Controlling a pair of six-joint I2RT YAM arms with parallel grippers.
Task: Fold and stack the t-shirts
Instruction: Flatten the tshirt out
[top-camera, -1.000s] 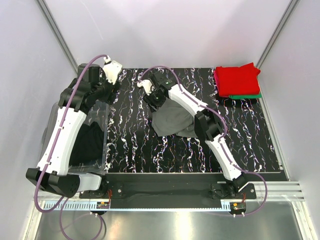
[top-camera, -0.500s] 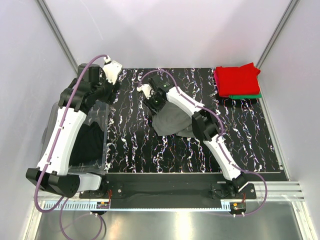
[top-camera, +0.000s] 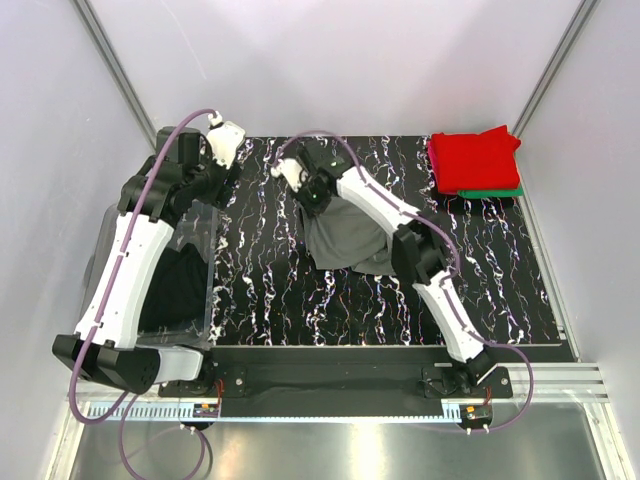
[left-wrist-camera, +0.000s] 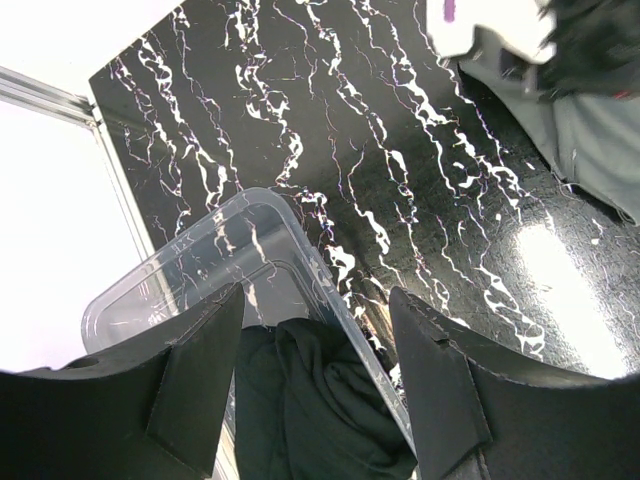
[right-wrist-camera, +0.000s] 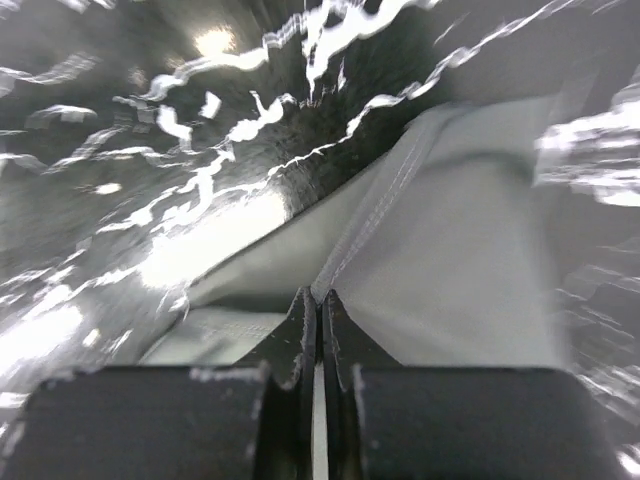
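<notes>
A dark grey t-shirt (top-camera: 345, 238) lies crumpled in the middle of the black marbled table. My right gripper (top-camera: 307, 192) is at its far left corner. In the right wrist view the right gripper (right-wrist-camera: 320, 296) is shut on a stitched hem of the dark grey t-shirt (right-wrist-camera: 450, 250). A folded red t-shirt (top-camera: 474, 156) rests on a green t-shirt (top-camera: 500, 192) at the far right corner. A black t-shirt (left-wrist-camera: 310, 400) lies in the clear tub (left-wrist-camera: 190, 262). My left gripper (left-wrist-camera: 315, 335) hangs open over the tub's far corner, holding nothing.
The clear tub (top-camera: 207, 222) stands at the table's left edge under my left arm, with dark cloth (top-camera: 175, 285) inside. White walls and metal posts close in the back and sides. The marbled table top (top-camera: 260, 270) shows between tub and grey shirt.
My right gripper has shut on the grey t-shirt's hem and shifted slightly toward the far left, drawing the cloth's corner with it. The left arm has not moved.
</notes>
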